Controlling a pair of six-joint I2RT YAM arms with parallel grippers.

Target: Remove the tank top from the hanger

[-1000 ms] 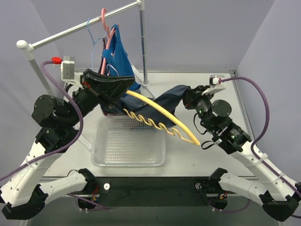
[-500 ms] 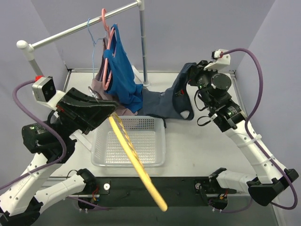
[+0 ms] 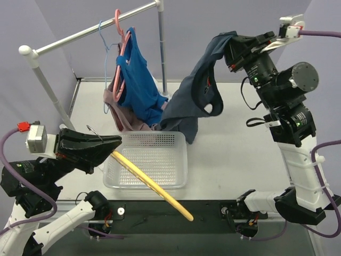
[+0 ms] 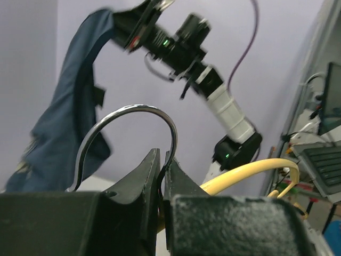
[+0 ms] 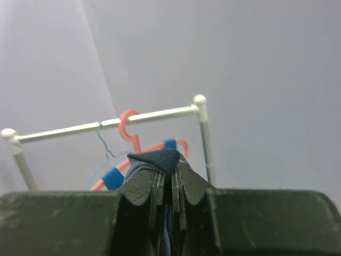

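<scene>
Holding the tank top (image 3: pixel 194 98) clenched at one o'clock, right gripper (image 3: pixel 230 45) has it seemingly free of the hanger (image 3: pixel 152 185) at seven o'clock, whose hook (image 4: pixel 133 113) left gripper (image 4: pixel 161 166) pinches; part them steadily, avoiding snags.

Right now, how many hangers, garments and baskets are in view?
Hangers: 3 (yellow hanger, pink hanger, thin blue hanger)
Garments: 3 (navy tank top, blue top, mauve garment)
Baskets: 1 (basket)
Total: 7
</scene>
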